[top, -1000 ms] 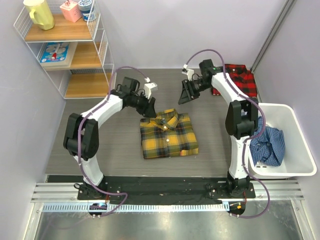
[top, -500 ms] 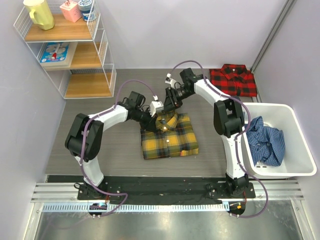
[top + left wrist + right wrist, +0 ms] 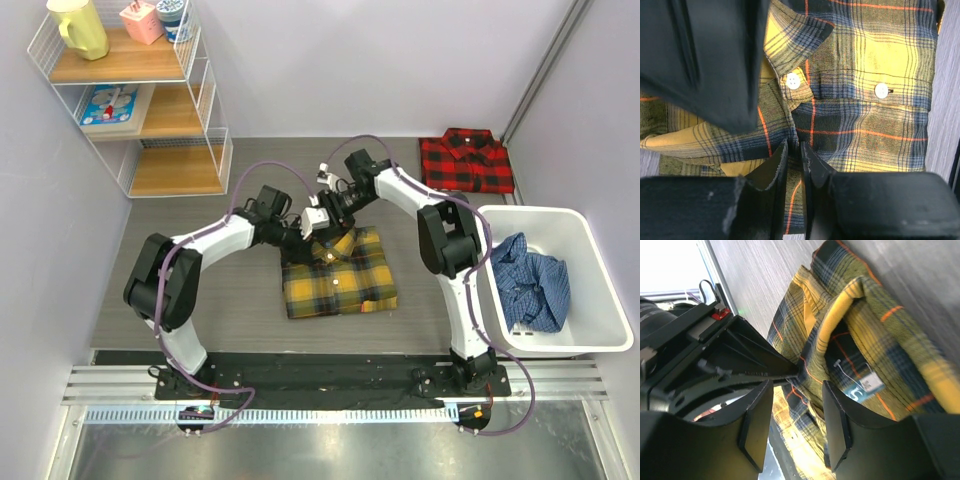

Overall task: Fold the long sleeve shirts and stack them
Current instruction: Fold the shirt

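Observation:
The yellow plaid shirt (image 3: 337, 272) lies folded at the table's middle, collar toward the back. My left gripper (image 3: 312, 237) sits low at the collar's left side. In the left wrist view its jaws (image 3: 794, 146) are pinched together on a fold of yellow cloth beside the buttoned placket (image 3: 793, 81). My right gripper (image 3: 330, 212) hovers just behind the collar. It stands open (image 3: 792, 407), its fingers on either side of the collar edge near the neck label (image 3: 866, 385). The red-and-black shirt (image 3: 468, 160) lies folded at the back right, away from both grippers.
A white bin (image 3: 600, 300) on the right holds a crumpled blue shirt (image 3: 535, 285). A wire shelf unit (image 3: 130, 100) with small items stands at the back left. The two wrists are nearly touching over the collar.
The right arm swung from the back right over to the yellow shirt's collar, and its jaws widened a little. The left gripper moved down onto the collar and closed on the cloth.

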Controlling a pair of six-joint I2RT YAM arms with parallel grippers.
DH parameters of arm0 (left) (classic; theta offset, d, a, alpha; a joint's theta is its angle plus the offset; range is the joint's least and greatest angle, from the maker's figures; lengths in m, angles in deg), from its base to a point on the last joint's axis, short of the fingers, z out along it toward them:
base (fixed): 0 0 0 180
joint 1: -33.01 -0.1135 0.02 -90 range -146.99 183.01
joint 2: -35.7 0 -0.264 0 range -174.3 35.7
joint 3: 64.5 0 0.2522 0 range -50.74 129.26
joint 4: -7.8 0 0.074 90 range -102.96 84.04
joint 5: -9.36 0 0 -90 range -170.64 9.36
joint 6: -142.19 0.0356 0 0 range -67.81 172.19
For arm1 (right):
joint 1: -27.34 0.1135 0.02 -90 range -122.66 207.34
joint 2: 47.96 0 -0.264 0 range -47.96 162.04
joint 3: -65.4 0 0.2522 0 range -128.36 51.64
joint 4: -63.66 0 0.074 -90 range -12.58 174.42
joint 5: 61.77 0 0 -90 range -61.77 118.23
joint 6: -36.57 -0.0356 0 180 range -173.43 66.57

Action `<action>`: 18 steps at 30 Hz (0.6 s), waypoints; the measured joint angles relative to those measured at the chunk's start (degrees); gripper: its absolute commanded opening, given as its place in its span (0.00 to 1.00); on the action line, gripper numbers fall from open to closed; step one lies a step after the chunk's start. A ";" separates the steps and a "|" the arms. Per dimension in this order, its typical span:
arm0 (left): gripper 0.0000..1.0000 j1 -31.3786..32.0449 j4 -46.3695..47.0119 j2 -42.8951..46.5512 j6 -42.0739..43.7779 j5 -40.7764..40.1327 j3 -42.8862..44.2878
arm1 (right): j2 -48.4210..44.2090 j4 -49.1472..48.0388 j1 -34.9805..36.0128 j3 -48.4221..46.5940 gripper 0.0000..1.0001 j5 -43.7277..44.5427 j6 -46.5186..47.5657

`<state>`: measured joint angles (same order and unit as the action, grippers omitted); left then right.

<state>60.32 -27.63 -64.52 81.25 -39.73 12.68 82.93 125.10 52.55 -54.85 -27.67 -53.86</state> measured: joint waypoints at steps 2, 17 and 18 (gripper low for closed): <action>0.16 0.37 0.04 0.00 0.57 -0.44 -0.11 | 0.24 0.15 0.66 0.04 0.49 0.33 0.28; 0.15 4.07 -1.90 1.53 7.15 -6.10 -0.70 | 3.78 1.99 0.66 -3.50 0.20 -3.17 1.51; 0.15 4.09 -2.03 1.68 7.45 -6.29 -0.85 | 3.76 1.68 0.57 -3.72 0.28 -3.32 1.49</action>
<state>64.41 -29.66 -62.84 88.70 -46.03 11.83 86.69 126.79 53.12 -58.57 -30.99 -52.37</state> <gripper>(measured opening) 0.148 0.020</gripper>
